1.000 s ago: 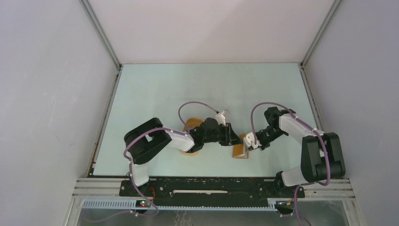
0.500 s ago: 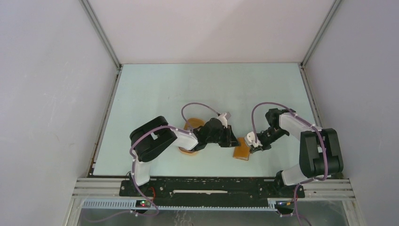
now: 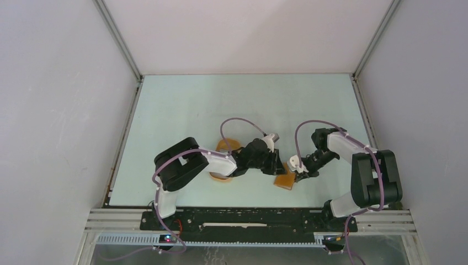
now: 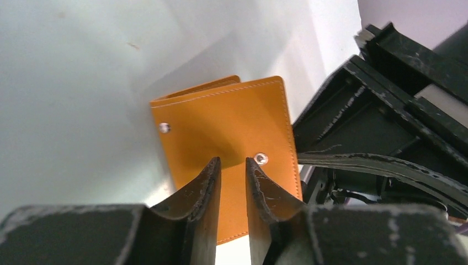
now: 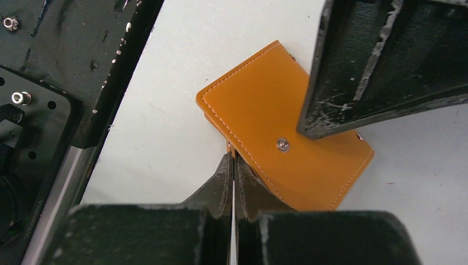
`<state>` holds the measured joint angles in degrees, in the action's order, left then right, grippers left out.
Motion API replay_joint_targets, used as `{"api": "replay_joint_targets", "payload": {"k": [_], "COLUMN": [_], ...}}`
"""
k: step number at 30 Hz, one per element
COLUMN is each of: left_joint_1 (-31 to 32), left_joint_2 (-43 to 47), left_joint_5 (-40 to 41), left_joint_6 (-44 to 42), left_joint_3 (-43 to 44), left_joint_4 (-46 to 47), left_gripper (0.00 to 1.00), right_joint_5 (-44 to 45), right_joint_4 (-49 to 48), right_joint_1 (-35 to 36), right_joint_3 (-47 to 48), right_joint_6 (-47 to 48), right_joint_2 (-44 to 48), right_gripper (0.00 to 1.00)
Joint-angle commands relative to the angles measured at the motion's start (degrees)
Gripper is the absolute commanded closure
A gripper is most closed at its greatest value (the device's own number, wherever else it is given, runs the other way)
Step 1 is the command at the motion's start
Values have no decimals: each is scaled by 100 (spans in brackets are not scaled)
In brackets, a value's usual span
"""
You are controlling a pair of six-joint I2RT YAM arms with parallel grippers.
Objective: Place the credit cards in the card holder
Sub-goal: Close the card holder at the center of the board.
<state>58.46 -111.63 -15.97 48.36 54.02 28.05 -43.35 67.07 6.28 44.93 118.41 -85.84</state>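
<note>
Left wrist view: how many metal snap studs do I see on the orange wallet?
2. One stud is near the left edge of the wallet; the other stud lies beside the fingertips of the left gripper. Others may be hidden under them.

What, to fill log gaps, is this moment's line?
card holder closed | left end effector open above it | right end effector shut at its edge
</note>
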Motion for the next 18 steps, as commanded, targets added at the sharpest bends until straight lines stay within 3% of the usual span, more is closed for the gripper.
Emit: {"api": "replay_joint_targets", "payload": {"k": [1, 18], "left_joint_1": [198, 174], "left_joint_2": [40, -1125], "left_joint_5": [-316, -661], "left_joint_6": [-351, -360], "left_joint_3": [479, 847], "left_joint_4": [-345, -938], "left_gripper": [73, 94], "right_joint_5": [-67, -41], "right_joint_4": [132, 393], "right_joint_1": [-48, -275], "right_joint_3": [65, 157], "right_joint_6": [1835, 1968], "right_joint_2": [50, -82], "right_gripper": [100, 100]}}
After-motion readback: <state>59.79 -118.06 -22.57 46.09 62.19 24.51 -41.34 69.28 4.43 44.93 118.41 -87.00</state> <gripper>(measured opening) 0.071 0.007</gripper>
